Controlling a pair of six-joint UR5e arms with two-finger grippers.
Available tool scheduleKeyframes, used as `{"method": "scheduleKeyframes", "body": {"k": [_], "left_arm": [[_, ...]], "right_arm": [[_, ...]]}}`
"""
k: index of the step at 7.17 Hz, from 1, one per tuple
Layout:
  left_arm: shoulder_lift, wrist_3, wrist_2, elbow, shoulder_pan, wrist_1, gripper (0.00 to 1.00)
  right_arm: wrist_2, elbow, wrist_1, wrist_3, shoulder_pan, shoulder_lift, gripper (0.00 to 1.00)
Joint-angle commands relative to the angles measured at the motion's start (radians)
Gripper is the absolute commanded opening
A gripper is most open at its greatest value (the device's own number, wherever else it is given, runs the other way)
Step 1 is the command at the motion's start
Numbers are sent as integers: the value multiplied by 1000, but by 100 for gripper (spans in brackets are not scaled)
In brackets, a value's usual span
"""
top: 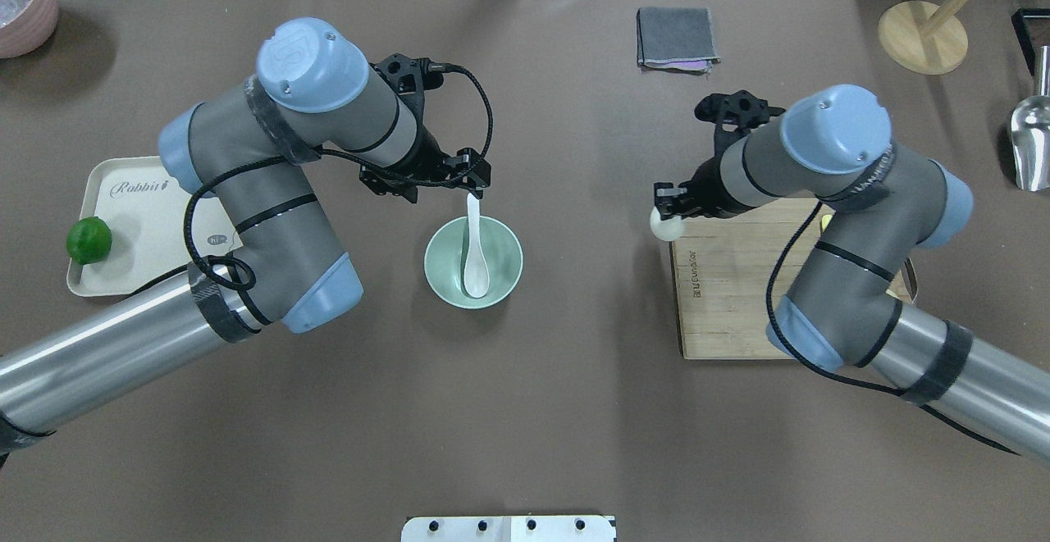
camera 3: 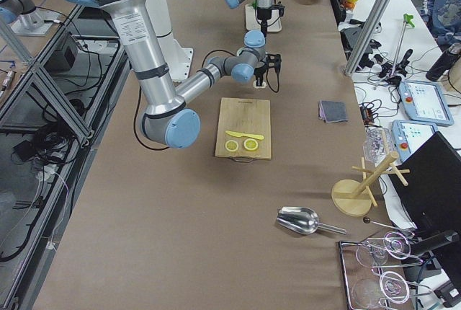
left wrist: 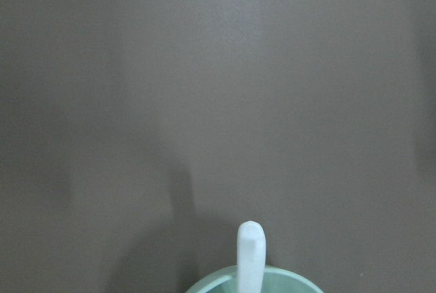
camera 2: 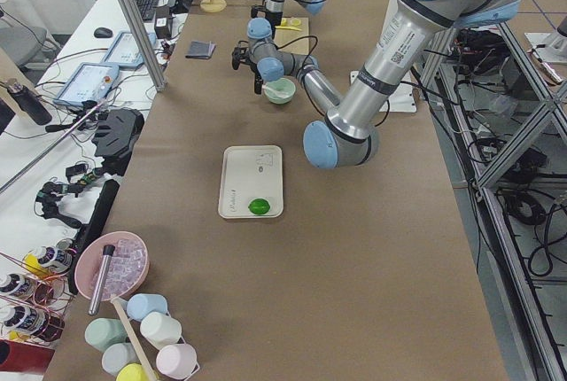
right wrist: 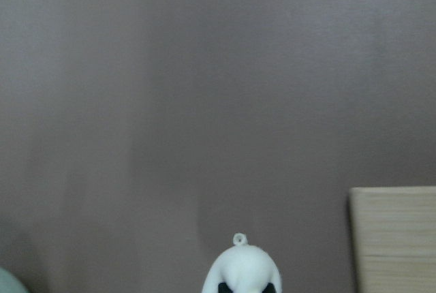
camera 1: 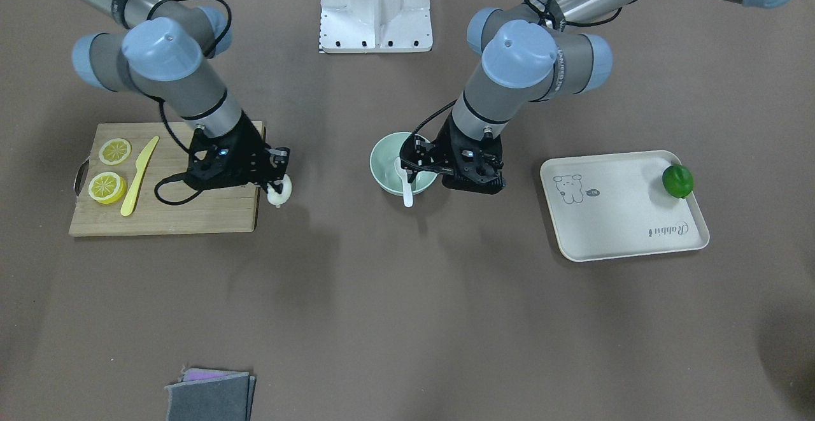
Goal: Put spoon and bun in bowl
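Bun point(top: 666, 228), pinched in the right gripper point(top: 667, 216), hangs well right of the bowl point(top: 435, 270). Spoon point(top: 474, 257) lies inside the bowl, handle toward the left gripper point(top: 477, 189), whose jaws are open.

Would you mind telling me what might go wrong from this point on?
1. The spoon is tilted, scoop in the bowl, handle past the rim; released by the left gripper, it might tip out.
2. The right gripper holds the bun at the cutting board's edge, away from the bowl; a slip drops it on the table.
3. The left gripper sits at the bowl's rim, so the arms may clash.
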Motion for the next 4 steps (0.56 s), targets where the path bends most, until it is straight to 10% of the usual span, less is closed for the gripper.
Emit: {"method": "scheduleKeyframes", "body": {"k": [1,3,4], "left_arm": [[154,185,-129,-89,-129,1,99],[228,345,-208,-88,-227,1,99],[229,347,-207,-85,-224,1,99]], "right_arm": [[-151,-8,-131,154,-139,194,0],[-248,-75,-129,209,-204,271,0],[-250,-87,-121,204,-198,274,25]]}}
